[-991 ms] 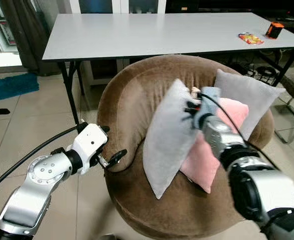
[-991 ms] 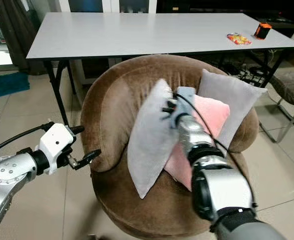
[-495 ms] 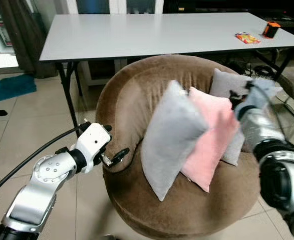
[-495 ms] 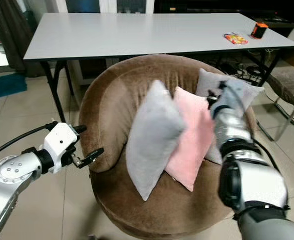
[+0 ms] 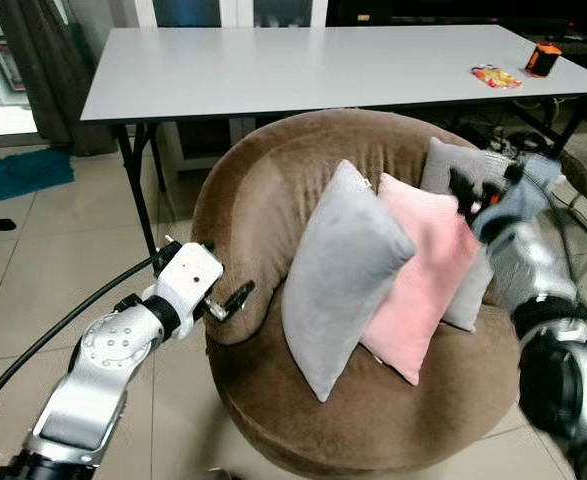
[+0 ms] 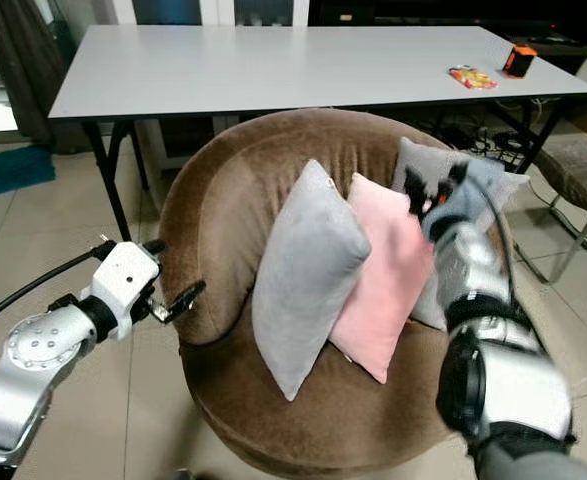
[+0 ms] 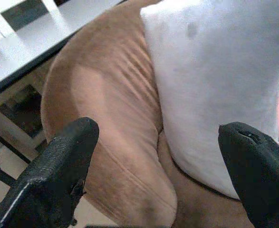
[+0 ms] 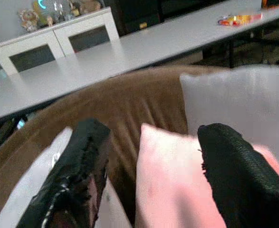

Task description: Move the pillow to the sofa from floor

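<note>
Light grey square pillow (image 5: 341, 275) leans upright on the round brown velvet sofa (image 5: 263, 190), against a pink cushion (image 5: 423, 285). Right gripper (image 5: 485, 185) hovers spread beside them (left gripper (image 5: 235, 296) spread too, by the armrest).

Non-task surroundings as seen from my head camera. A long grey table (image 5: 273, 70) spans the 12 o'clock edge. At 1 o'clock on it lie a yellow-red packet (image 5: 499, 76) and, just beside it, a small orange-and-black object (image 5: 545, 60). A teal rug (image 5: 21, 172) lies at 10 o'clock on the tiled floor (image 5: 33, 270). A dark curtain (image 5: 35, 60) hangs at 11 o'clock. A grey chair seat (image 6: 577, 170) stands at 3 o'clock.
</note>
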Tool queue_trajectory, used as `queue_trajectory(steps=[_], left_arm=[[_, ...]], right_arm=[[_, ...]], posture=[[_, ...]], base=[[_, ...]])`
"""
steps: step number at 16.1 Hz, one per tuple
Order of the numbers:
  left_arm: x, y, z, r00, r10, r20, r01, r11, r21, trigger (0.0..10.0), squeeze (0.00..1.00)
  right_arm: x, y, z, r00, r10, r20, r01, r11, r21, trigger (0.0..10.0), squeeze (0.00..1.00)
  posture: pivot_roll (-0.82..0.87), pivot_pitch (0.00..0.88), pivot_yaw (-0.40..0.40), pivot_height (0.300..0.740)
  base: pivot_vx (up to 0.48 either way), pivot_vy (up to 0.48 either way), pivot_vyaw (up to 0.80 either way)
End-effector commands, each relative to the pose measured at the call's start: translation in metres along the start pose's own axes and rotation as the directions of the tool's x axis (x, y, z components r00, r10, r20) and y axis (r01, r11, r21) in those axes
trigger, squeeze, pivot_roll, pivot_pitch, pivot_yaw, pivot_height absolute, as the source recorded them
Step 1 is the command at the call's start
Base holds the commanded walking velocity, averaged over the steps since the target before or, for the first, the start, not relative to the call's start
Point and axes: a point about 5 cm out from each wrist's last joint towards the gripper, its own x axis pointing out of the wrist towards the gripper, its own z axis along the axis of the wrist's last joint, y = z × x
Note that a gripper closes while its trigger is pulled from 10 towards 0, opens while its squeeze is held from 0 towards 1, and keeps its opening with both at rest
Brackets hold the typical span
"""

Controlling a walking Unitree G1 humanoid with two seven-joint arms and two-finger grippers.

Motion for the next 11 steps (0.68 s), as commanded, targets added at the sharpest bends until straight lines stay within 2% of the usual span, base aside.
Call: queue_trajectory(steps=[1,3,5,7,8,11], left_arm=[[0.002,0.006,0.003,0.997,0.073,0.014,-0.073,0.997,0.006,10.0,0.00],[0.001,0.011,0.004,0.984,0.171,0.040,-0.170,0.985,-0.033,10.0,0.00],[-0.010,0.013,0.000,0.951,0.307,0.036,-0.302,0.948,-0.104,10.0,0.00],[-0.018,0.013,-0.004,0.928,0.371,0.028,-0.365,0.922,-0.130,10.0,0.00],[-0.018,0.012,-0.002,0.924,0.381,0.036,-0.374,0.919,-0.122,10.0,0.00],[-0.014,0.013,0.011,0.920,0.383,0.080,-0.375,0.921,-0.104,10.0,0.00]], right_arm=[[-0.002,-0.001,0.009,0.997,0.025,0.070,-0.024,1.000,-0.013,10.0,0.00],[-0.012,0.002,0.002,0.995,0.026,0.094,-0.019,0.998,-0.067,10.0,0.00],[-0.051,0.019,-0.011,0.988,0.038,0.153,-0.026,0.996,-0.083,10.0,0.00],[-0.081,0.029,-0.023,0.987,0.011,0.162,0.000,0.998,-0.064,10.0,0.00],[-0.092,0.033,-0.035,0.990,0.004,0.141,0.009,0.996,-0.093,10.0,0.00],[-0.102,0.046,-0.046,0.998,-0.033,0.057,0.042,0.987,-0.158,10.0,0.00]], posture=[[0.01,0.000,-0.031,0.740],[0.01,0.000,-0.031,0.740],[0.01,0.000,-0.043,0.740],[0.00,0.000,-0.045,0.740],[-0.01,0.000,-0.039,0.740],[-0.02,0.000,-0.023,0.740]], base=[[0.000,0.000,0.00],[0.000,0.000,-0.22],[0.000,0.000,-0.78],[0.000,0.000,-0.80],[0.000,0.000,-0.80],[0.000,0.000,-0.80]])
